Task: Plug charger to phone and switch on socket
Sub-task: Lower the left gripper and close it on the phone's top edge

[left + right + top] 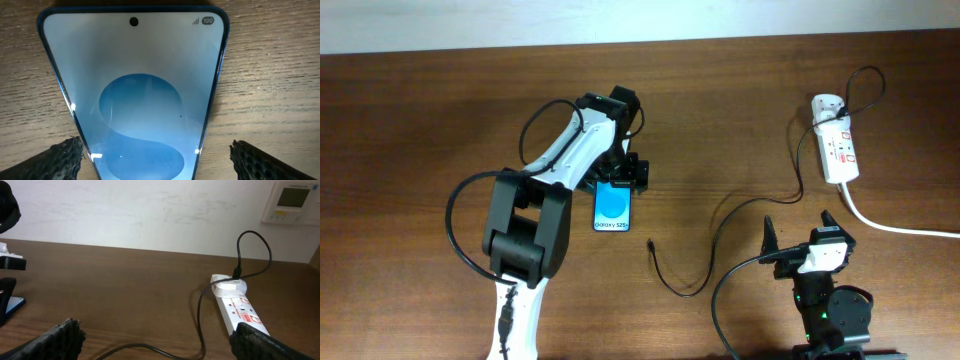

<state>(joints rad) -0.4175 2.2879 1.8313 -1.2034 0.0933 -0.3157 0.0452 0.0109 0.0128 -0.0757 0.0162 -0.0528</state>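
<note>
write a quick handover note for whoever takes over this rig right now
Left gripper: open, jaws on either side of the phone, not clamped on it.
Right gripper: open, empty, near the front edge, facing the power strip.
Phone lies flat, screen up and lit. The charger cable runs from the white adapter on the strip; its plug tip lies loose on the table, right of the phone.
Done: nothing plugged into the phone yet.
Left: pick up the tip, plug it in, switch on the strip. Switch position unreadable.

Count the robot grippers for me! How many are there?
2. The left gripper is open over the phone, mid-table. The right gripper is open near the table's front edge, right of the phone. None seems hidden.
</note>
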